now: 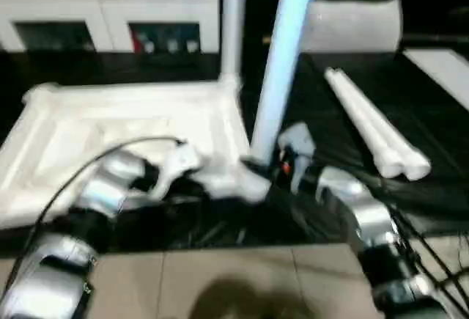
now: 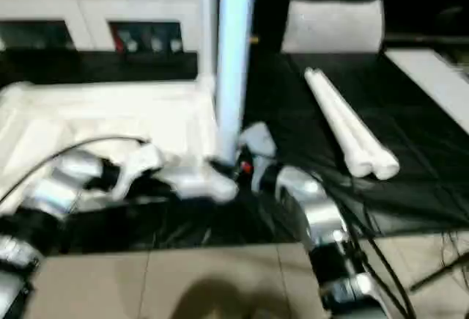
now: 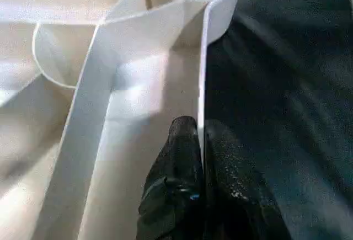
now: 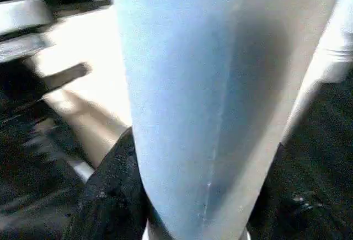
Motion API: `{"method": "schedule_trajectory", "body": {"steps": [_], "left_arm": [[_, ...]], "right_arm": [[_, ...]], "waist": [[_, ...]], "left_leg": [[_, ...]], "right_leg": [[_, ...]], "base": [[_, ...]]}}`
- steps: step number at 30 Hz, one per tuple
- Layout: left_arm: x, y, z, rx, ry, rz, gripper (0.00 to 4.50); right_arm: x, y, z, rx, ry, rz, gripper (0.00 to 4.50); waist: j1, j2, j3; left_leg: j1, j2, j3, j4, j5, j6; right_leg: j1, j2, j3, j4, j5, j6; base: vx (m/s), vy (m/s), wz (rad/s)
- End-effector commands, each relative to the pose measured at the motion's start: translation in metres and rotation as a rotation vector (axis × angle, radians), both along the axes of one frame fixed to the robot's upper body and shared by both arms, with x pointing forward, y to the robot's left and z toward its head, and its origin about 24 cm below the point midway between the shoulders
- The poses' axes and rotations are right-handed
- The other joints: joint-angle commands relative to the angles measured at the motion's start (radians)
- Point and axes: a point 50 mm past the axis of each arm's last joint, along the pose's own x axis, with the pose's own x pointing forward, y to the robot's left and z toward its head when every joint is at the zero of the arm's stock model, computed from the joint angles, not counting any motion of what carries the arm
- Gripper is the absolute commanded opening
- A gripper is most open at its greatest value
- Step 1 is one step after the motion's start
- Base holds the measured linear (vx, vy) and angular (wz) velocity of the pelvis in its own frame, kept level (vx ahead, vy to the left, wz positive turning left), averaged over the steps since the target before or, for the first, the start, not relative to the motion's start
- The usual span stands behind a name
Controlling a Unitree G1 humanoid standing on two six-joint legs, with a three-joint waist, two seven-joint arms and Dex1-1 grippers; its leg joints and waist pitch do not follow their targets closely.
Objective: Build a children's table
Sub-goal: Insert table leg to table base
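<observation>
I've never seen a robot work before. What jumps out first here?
A tall white leg stands upright in the middle, held near its base by the right gripper. Beside it lies the upturned white tabletop, with another leg already standing in its far corner. The left gripper pinches the tabletop's rim, and two spare legs lie on the dark mat.

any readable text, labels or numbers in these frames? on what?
None readable.
Tabletop, the upright legs and the two loose legs: plain white, no print.
Items in the cabinet at the back: too blurred to tell.
</observation>
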Motion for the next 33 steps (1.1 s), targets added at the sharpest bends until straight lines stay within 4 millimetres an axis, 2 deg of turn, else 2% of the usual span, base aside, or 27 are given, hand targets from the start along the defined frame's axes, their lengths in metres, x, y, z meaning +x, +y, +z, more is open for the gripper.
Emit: {"method": "schedule_trajectory", "body": {"steps": [1,2,3,4,5,6,8,10,11,13,18,20,22,23,24,25,26,28,30,33], "left_arm": [[0.001,-0.021,0.017,-0.104,-0.058,0.03,0.0],[0.0,-0.025,0.017,-0.111,-0.057,0.032,0.0],[-0.001,-0.032,0.016,-0.124,-0.056,0.037,0.0],[-0.002,-0.039,0.016,-0.133,-0.054,0.047,0.0],[-0.002,-0.04,0.016,-0.131,-0.055,0.047,0.0],[0.0,-0.041,0.015,-0.115,-0.069,0.05,0.0],[0.002,-0.042,0.016,-0.099,-0.081,0.056,0.0],[0.005,-0.042,0.018,-0.072,-0.107,0.082,0.0],[0.005,-0.041,0.019,-0.068,-0.11,0.083,0.0],[0.007,-0.036,0.019,-0.011,-0.127,0.08,0.0],[0.008,-0.03,0.016,0.051,-0.116,0.085,0.0],[0.009,-0.028,0.015,0.052,-0.112,0.089,0.0],[0.01,-0.028,0.015,0.051,-0.111,0.088,0.0],[0.01,-0.028,0.015,0.05,-0.111,0.087,0.0],[0.011,-0.028,0.016,0.046,-0.112,0.084,0.0],[0.012,-0.028,0.016,0.044,-0.114,0.082,0.0],[0.012,-0.028,0.017,0.044,-0.117,0.08,0.0],[0.013,-0.028,0.018,0.042,-0.117,0.077,0.0],[0.013,-0.027,0.018,0.042,-0.114,0.064,0.0],[0.013,-0.027,0.018,0.046,-0.114,0.047,0.0]], "right_arm": [[0.002,-0.008,-0.031,-0.064,0.139,-0.16,1.89],[0.004,-0.008,-0.031,-0.06,0.14,-0.177,1.89],[0.007,-0.007,-0.03,-0.053,0.142,-0.201,1.89],[0.01,-0.006,-0.03,-0.047,0.144,-0.218,1.89],[0.01,-0.005,-0.029,-0.046,0.145,-0.219,1.89],[0.011,-0.004,-0.029,-0.039,0.148,-0.221,1.89],[0.012,-0.002,-0.029,-0.032,0.151,-0.225,1.89],[0.013,0.001,-0.03,-0.017,0.163,-0.231,1.89],[0.013,0.001,-0.03,-0.016,0.164,-0.231,1.89],[0.012,0.004,-0.033,-0.036,0.166,-0.218,1.89],[0.012,0.007,-0.034,-0.011,0.183,-0.22,1.89],[0.013,0.007,-0.034,-0.007,0.184,-0.226,2.59],[0.014,0.008,-0.034,-0.008,0.187,-0.219,2.62],[0.014,0.007,-0.034,-0.009,0.186,-0.219,2.71],[0.014,0.007,-0.034,-0.011,0.182,-0.222,2.85],[0.015,0.006,-0.034,-0.008,0.186,-0.221,2.99],[0.015,0.006,-0.034,-0.01,0.184,-0.222,3.05],[0.016,0.005,-0.034,-0.011,0.181,-0.221,3.15],[0.016,0.002,-0.034,-0.009,0.181,-0.22,3.32],[0.016,-0.002,-0.035,-0.013,0.181,-0.225,3.54]], "waist": [[0.031,-0.015,-0.048],[0.047,0.016,-0.066],[0.039,0.021,-0.057],[0.036,0.026,-0.057],[0.03,0.024,-0.057],[0.03,0.023,-0.062],[0.03,0.026,-0.065],[0.029,0.026,-0.064],[0.03,0.026,-0.062],[0.032,0.032,-0.064],[0.029,0.035,-0.062],[0.027,0.033,-0.061],[0.026,0.033,-0.062],[0.026,0.034,-0.063],[0.031,0.034,-0.067],[0.029,0.035,-0.065],[0.03,0.039,-0.066],[0.032,0.036,-0.069],[0.034,0.04,-0.071],[0.034,0.039,-0.073]], "left_leg": [[-0.056,0.017,-0.041,-0.026,-0.081,0.009],[-0.053,0.032,-0.045,-0.058,-0.04,-0.007],[-0.045,0.039,-0.036,-0.083,-0.084,-0.005],[-0.036,0.043,-0.034,-0.085,-0.141,-0.008],[-0.033,0.041,-0.028,-0.087,-0.214,-0.01],[-0.039,0.039,-0.025,-0.089,-0.202,-0.003],[-0.034,0.042,-0.022,-0.091,-0.177,0.012],[-0.033,0.042,-0.019,-0.091,-0.17,0.018],[-0.03,0.042,-0.017,-0.091,-0.18,0.018],[-0.029,0.043,-0.017,-0.092,-0.188,0.015],[-0.023,0.045,-0.017,-0.097,-0.244,-0.002],[-0.021,0.045,-0.017,-0.098,-0.261,-0.006],[-0.02,0.045,-0.016,-0.098,-0.265,-0.008],[-0.019,0.045,-0.016,-0.097,-0.262,-0.008],[-0.017,0.047,-0.014,-0.094,-0.24,-0.006],[-0.023,0.045,-0.014,-0.097,-0.217,0.001],[-0.021,0.045,-0.014,-0.095,-0.219,0.0],[-0.021,0.046,-0.012,-0.094,-0.204,0.002],[-0.022,0.046,-0.011,-0.092,-0.177,0.007],[-0.022,0.046,-0.01,-0.09,-0.158,0.012]], "right_leg": [[0.04,-0.129,0.069,-0.185,-0.796,-0.025],[0.047,-0.104,0.06,-0.165,-0.626,-0.064],[0.026,-0.056,0.053,-0.146,-0.39,-0.117],[0.02,-0.046,0.054,-0.138,-0.33,-0.144],[0.023,-0.042,0.054,-0.134,-0.283,-0.182],[0.037,-0.044,0.053,-0.136,-0.247,-0.187],[0.037,-0.042,0.056,-0.137,-0.184,-0.197],[0.037,-0.041,0.058,-0.138,-0.162,-0.2],[0.036,-0.042,0.059,-0.141,-0.173,-0.2],[0.036,-0.043,0.06,-0.142,-0.185,-0.197],[0.033,-0.044,0.061,-0.148,-0.232,-0.189],[0.03,-0.044,0.063,-0.151,-0.245,-0.186],[0.03,-0.044,0.064,-0.152,-0.246,-0.189],[0.03,-0.044,0.064,-0.15,-0.237,-0.193],[0.03,-0.046,0.066,-0.148,-0.189,-0.206],[0.033,-0.04,0.063,-0.142,-0.152,-0.212],[0.033,-0.042,0.063,-0.142,-0.151,-0.213],[0.035,-0.043,0.064,-0.141,-0.122,-0.221],[0.037,-0.042,0.063,-0.136,-0.068,-0.234],[0.04,-0.04,0.062,-0.131,-0.023,-0.247]], "base": [[0.065,-0.041,-0.41],[0.071,-0.065,-0.43],[0.064,-0.032,-0.23],[0.0,0.0,0.0],[0.0,0.0,0.0],[0.0,0.0,0.0],[0.0,0.0,0.0],[0.0,0.0,0.0],[0.0,0.0,0.0],[0.0,0.0,0.0],[0.0,0.0,0.0],[0.0,0.0,0.0],[0.0,0.0,0.0],[0.0,0.0,0.0],[0.0,0.0,0.0],[0.0,0.0,0.0],[0.0,0.0,0.0],[0.0,0.0,0.0],[0.0,0.0,0.0],[0.0,0.0,0.0]]}}
